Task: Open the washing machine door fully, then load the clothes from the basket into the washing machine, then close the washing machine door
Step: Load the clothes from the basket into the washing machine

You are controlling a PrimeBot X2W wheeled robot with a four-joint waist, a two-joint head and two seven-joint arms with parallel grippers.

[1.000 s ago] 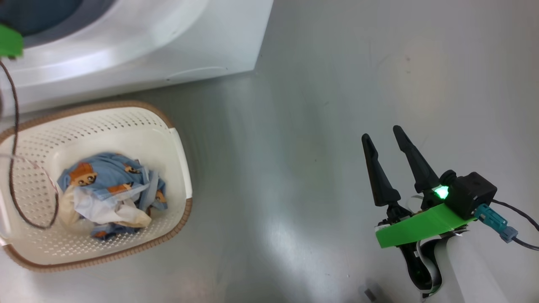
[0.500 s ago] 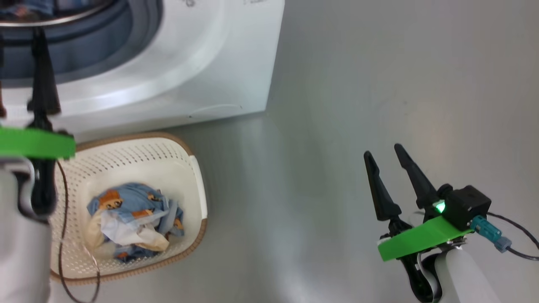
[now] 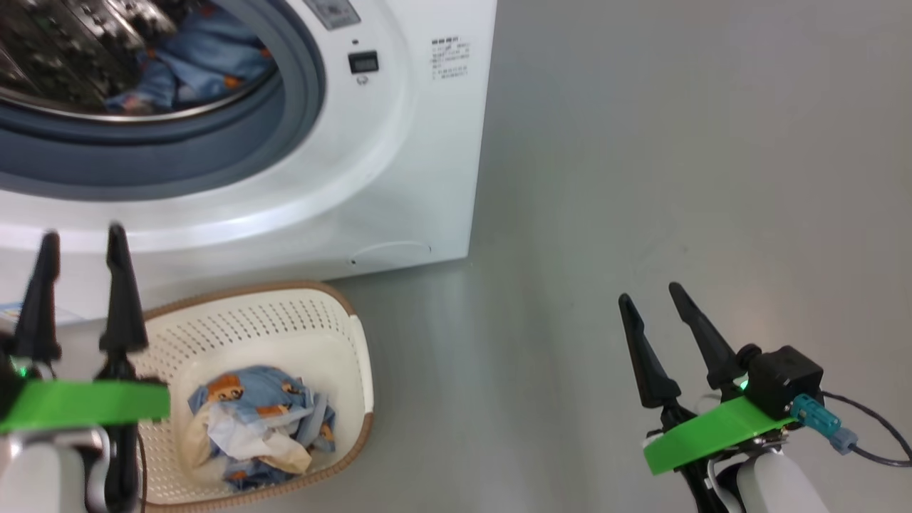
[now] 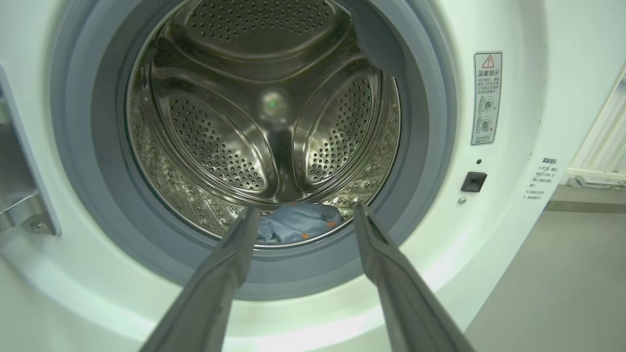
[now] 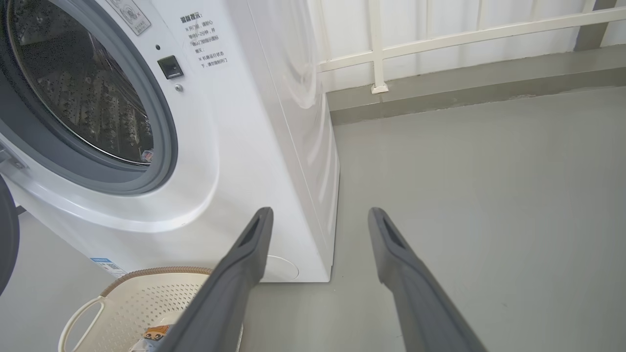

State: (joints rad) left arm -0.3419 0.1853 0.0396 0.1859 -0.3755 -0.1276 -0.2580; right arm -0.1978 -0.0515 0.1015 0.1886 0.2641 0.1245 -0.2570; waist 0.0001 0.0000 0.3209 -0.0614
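soft light blue clothes are lying in the cream perforated plastic basket, near left; probably light, floppy, best pinched at the top fold. left claw and right claw are standing apart, empty.

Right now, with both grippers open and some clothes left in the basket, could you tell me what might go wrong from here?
1. The clothes in the basket are one tangled bundle of blue, white and cream pieces. A pinch may lift only part, and trailing fabric could drop on the floor.
2. The blue garment in the drum seems to lie near the front, by the grey gasket; it might get pinched at closing.
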